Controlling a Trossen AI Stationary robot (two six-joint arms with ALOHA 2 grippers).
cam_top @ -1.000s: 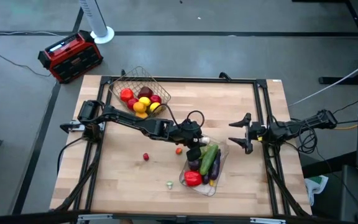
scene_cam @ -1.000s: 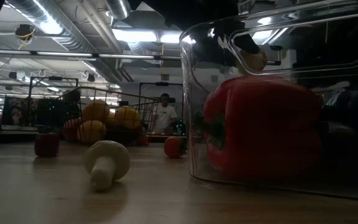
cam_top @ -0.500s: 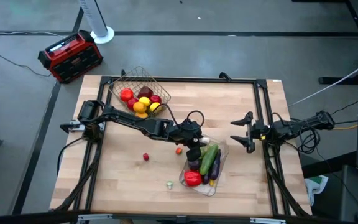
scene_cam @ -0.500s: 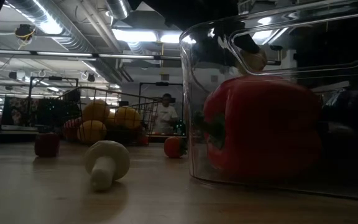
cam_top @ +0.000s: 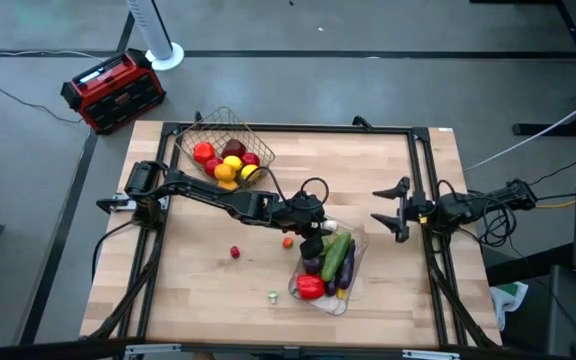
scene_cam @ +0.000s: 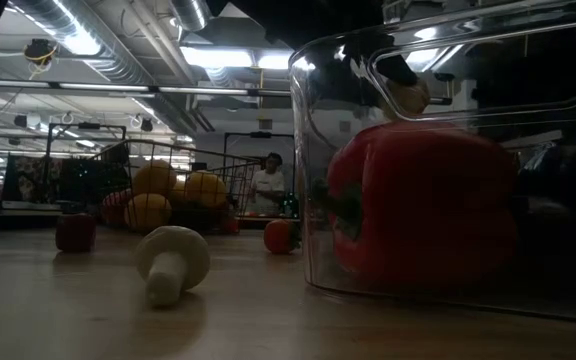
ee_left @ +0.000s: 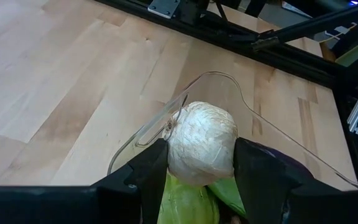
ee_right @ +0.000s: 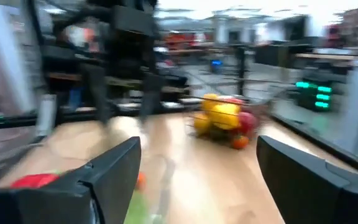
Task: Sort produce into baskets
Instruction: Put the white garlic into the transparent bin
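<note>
The wire-mesh basket (cam_top: 224,147) sat at the table's far left corner and held round fruits (cam_top: 226,165), red, yellow and orange, heaped together. The clear plastic tray (cam_top: 351,285) lay near the table's middle, toward the front; in it were a green cucumber (cam_top: 336,253), purple eggplants (cam_top: 313,264) and a red pepper (cam_top: 310,287). The left gripper (ee_left: 199,163) hung over the tray's rim, its jaws closed on a white onion-like bulb (ee_left: 201,143). The right gripper (cam_top: 393,212) waited at the table's right edge, jaws spread and holding nothing. Loose on the wood were a small red fruit (cam_top: 235,252), an orange-red one (cam_top: 287,241) beside the tray, and a mushroom (scene_cam: 172,262).
</note>
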